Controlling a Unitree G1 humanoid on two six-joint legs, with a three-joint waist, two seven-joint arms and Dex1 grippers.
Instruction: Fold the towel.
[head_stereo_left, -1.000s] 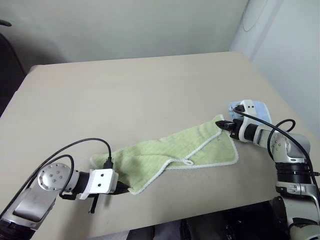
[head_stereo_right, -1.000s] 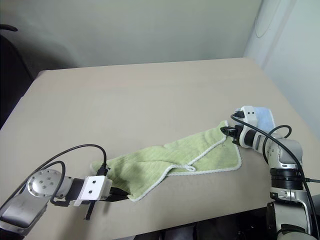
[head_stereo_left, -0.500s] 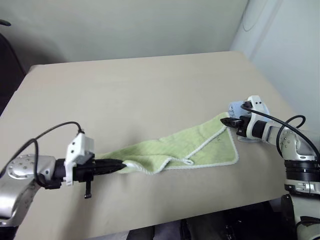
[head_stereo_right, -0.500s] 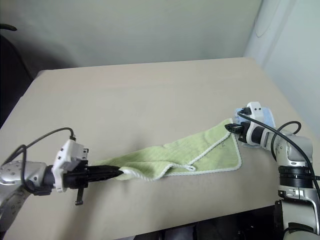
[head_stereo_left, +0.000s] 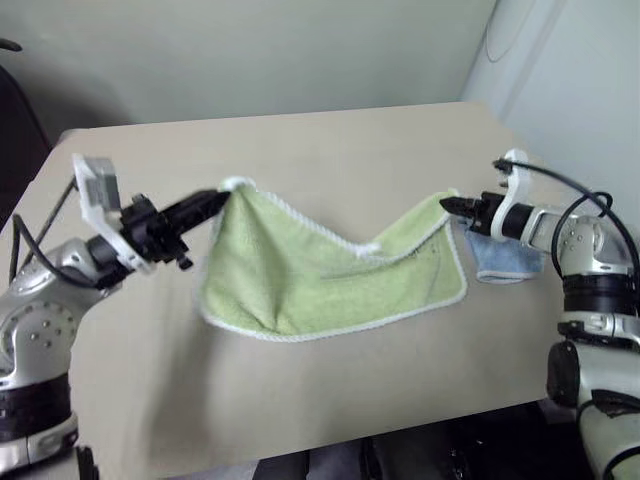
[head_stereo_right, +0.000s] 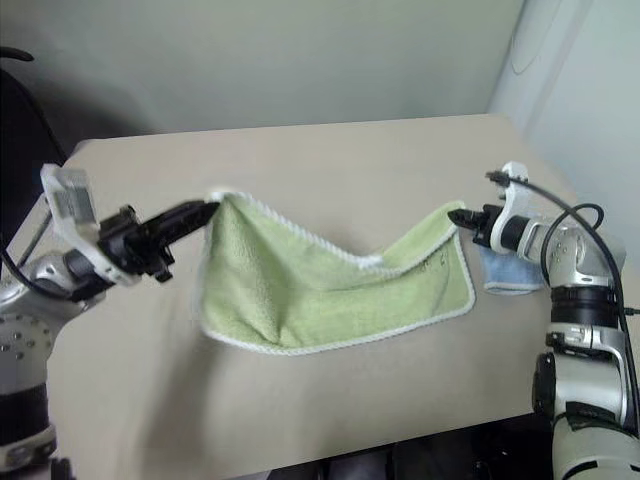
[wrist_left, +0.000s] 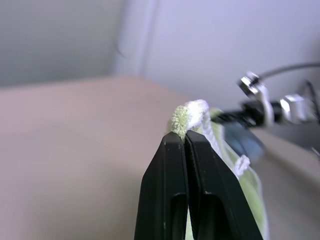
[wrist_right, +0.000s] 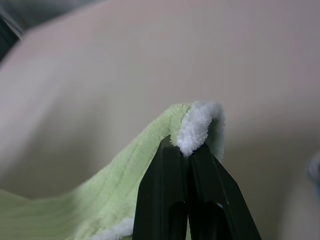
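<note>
The light green towel (head_stereo_left: 310, 275) with white edging hangs stretched between my two grippers above the table, its lower edge sagging down to the tabletop. My left gripper (head_stereo_left: 218, 199) is shut on the towel's left corner (wrist_left: 189, 116), raised above the table. On the right, my right gripper (head_stereo_left: 447, 204) is shut on the other corner (wrist_right: 196, 125), a little lower. The top edge of the towel dips in the middle between the two grips.
A small light blue cloth (head_stereo_left: 500, 258) lies on the table just below my right gripper, near the right edge. The beige table (head_stereo_left: 300, 150) stretches away behind the towel. A wall stands behind the table.
Both grippers rose with their towel corners; the left one swung up and further left. The towel went from lying bunched on the table to hanging spread between them.
</note>
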